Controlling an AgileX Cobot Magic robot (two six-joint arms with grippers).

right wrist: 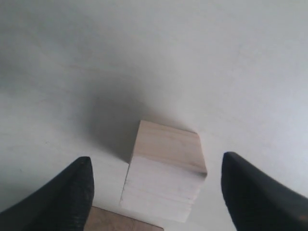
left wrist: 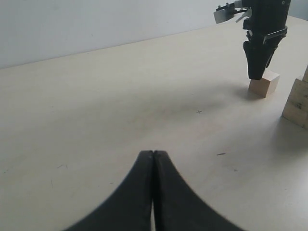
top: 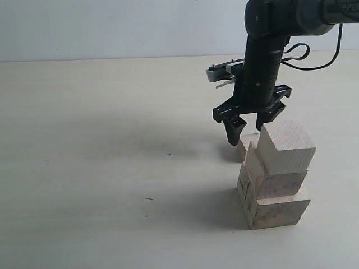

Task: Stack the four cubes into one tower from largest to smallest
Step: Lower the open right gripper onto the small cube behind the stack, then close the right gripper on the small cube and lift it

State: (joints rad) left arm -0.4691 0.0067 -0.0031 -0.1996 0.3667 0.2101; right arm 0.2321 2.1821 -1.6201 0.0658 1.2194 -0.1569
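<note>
While the right fingers (right wrist: 72, 197) hang spread wide, with nothing in their grip, the smallest cube (right wrist: 163, 178) lies on the table (top: 112, 168) between them, with a clear gap on either side. Neither finger touches it. From the side, the dark tips stand just over the little cube's top, the arm coming down at it from above. I cannot tell whether the tips have dropped below its upper edge.

Just beside that cube, nearer to me, stands the tower (top: 275, 185): three pale wooden cubes so far. The largest cube (top: 277, 212) sits at the bottom, with dark speckled marks on its left face. The middle cube (top: 280, 182) rests on it, and the top cube (top: 287, 147) sits on that with one corner turned towards me. The tower hides part of the smallest cube in the exterior view.

Well apart from all this, the left fingers (left wrist: 144, 197) are pressed tightly together, holding nothing, high over a bare stretch of table.
</note>
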